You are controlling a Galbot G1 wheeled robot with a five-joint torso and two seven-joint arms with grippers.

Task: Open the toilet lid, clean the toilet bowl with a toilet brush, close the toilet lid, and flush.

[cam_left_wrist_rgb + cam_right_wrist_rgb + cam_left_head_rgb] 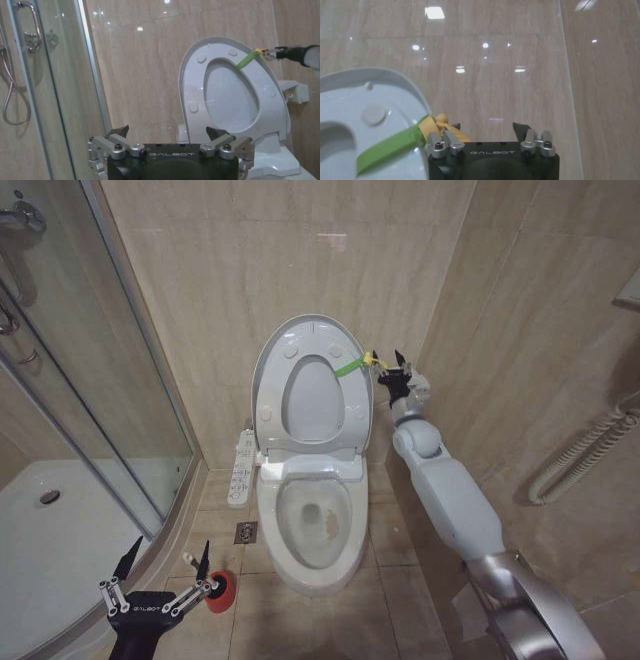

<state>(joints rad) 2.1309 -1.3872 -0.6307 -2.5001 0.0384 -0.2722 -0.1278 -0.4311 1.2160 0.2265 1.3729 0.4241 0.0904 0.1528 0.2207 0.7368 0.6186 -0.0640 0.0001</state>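
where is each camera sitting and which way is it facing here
Head view: on the robot's head, looking down at the toilet bowl, raised toilet lid and red-cupped toilet brush; left gripper low, right gripper by the strap.
Left wrist view: behind the open left gripper, facing lid and glass shower door.
Right wrist view: behind the right gripper, facing the wall, open.
All share the lid.

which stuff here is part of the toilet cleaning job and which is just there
Part of the job:
toilet lid, raised against the wall
toilet bowl
toilet brush in its red cup on the floor
right end effector at the lid's green strap
left end effector, open, near the brush

Just there:
shower door
shower tray
floor drain
wall hose
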